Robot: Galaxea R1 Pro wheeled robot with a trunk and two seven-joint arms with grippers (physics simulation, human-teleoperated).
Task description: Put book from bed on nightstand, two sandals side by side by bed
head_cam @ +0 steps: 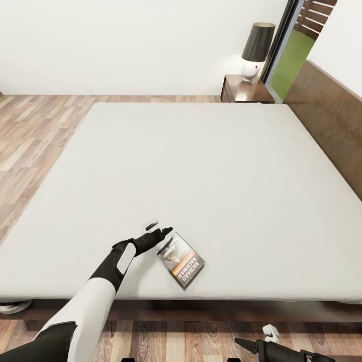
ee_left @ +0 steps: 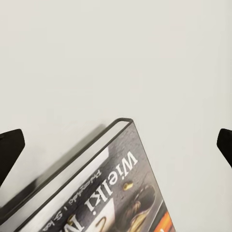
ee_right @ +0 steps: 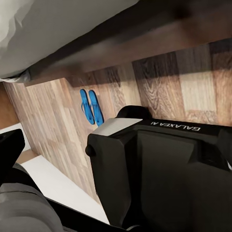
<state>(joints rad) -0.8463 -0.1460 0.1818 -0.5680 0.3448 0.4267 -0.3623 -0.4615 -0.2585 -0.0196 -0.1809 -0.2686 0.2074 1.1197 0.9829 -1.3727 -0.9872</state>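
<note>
Book flat on the bed, close to the near edge of the mattress, just on the near side of the left tool's fingertips and slightly to their right, touching or nearly so at one corner; hard to tell which from the head view. Left tool spread wide and holding nothing: in the left wrist view, dark fingertips far apart at either side, with the book's corner between them and somewhat short of the tips. Long axis of the book set diagonally to the tool's line of reach, spine edge slanting across rather than square to the fingers. Left arm plainly the nearer one; right tool low beside the bed frame, well apart from the book, opening not readable. Nightstand far beyond the left tool, across the whole mattress, by the headboard. Sandals together on the floor, side by side, past the bed frame in the right wrist view. Likely needed: a small twist to square the fingers across the book's narrow width before closing
</note>
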